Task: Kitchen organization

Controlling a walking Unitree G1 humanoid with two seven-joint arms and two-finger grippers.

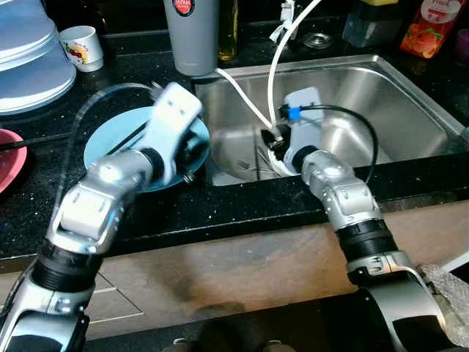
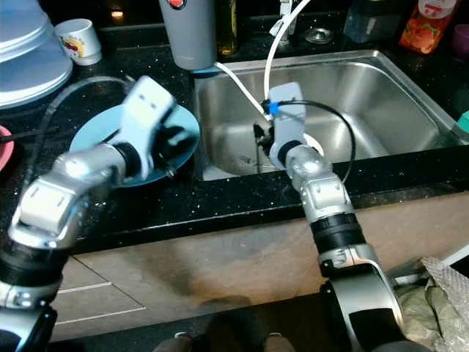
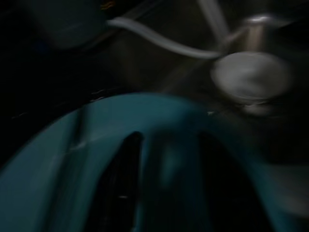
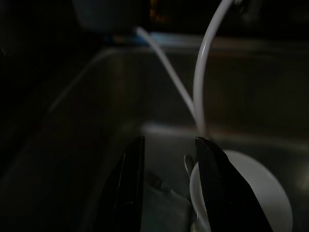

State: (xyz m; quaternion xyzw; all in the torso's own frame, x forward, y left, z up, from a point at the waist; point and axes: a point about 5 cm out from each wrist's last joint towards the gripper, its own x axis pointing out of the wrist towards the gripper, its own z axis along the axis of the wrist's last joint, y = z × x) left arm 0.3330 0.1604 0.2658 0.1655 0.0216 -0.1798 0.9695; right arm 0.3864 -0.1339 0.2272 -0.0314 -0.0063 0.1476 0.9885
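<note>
Right gripper (image 4: pixel 166 186), fingers narrowly parted, hangs in the steel sink (image 1: pixel 396 88) at its left wall, beside a small white ceramic dish (image 4: pixel 251 193): rigid, slick, breakable, best pinched by its rim.

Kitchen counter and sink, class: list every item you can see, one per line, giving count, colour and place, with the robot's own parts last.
Sink: one, steel, set in the black counter.
Plate: one, blue, on the counter left of the sink.
White dish: one, in the sink.
Hoses: two, white, running into the sink.
Tumbler: one, grey, behind the sink.
Mug: one, white, back left.
Juice bottle: one, orange, back right.
Left gripper: over the plate.
Right gripper: open, in the sink at the dish.
</note>
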